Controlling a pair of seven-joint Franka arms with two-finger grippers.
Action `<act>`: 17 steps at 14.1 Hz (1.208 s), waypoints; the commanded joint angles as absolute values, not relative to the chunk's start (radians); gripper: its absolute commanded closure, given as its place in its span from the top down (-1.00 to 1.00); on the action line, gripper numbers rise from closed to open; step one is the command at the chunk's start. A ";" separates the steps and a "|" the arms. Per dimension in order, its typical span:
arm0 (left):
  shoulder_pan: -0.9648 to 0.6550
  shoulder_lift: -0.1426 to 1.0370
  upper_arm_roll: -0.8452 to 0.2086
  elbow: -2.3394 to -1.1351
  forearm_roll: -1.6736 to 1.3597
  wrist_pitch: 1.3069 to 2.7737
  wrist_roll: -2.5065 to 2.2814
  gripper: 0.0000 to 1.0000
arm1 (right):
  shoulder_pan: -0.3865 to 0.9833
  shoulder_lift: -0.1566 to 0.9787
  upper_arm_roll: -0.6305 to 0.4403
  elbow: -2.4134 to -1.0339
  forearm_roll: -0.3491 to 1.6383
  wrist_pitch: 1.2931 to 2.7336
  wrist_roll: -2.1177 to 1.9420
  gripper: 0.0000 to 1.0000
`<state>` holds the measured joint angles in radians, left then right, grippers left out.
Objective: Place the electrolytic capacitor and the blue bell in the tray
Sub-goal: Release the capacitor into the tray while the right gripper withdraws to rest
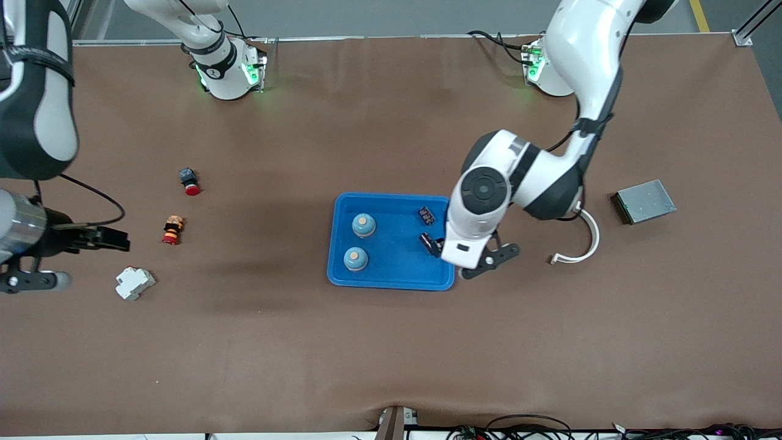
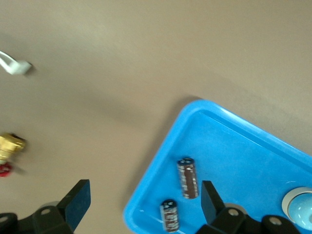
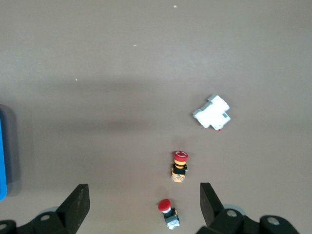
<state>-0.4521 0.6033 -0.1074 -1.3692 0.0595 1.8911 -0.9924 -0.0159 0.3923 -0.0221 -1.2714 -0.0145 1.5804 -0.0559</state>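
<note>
Left gripper point(image 2: 141, 204) hangs over the tray's point(image 1: 391, 278) edge at the left arm's end, jaws wide apart and empty. Two electrolytic capacitors point(image 2: 187, 178) lie loose inside the tray near that rim, and two blue bells point(image 1: 363, 225) sit toward the right arm's end. Little risk now: the fingers are high above the capacitors, so a lift would not clip one. Right gripper point(image 3: 141, 204) moves, spread open, over the red push buttons point(image 3: 179, 165).

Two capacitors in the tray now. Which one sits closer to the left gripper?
The capacitor nearer the front camera, beside the tray rim at the left arm's end; the open left gripper is moving high above it. The other capacitor lies farther from the camera.
</note>
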 commanded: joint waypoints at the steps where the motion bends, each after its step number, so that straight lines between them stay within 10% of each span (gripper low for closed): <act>1: -0.362 0.510 -0.114 -1.391 -0.017 1.818 -0.847 1.00 | -0.054 0.292 -0.002 -1.364 -0.014 1.575 -0.063 1.00; 17: 0.093 0.321 -0.110 -1.387 -0.046 1.626 -0.129 1.00 | -0.014 0.147 0.005 -1.453 -0.011 1.557 0.049 1.00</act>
<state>0.0689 0.3570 -0.1046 -1.3687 -0.0433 1.6380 -0.1719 -0.0112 0.1883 0.0001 -1.4136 -0.0126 1.5553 0.0321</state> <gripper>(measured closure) 0.000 0.000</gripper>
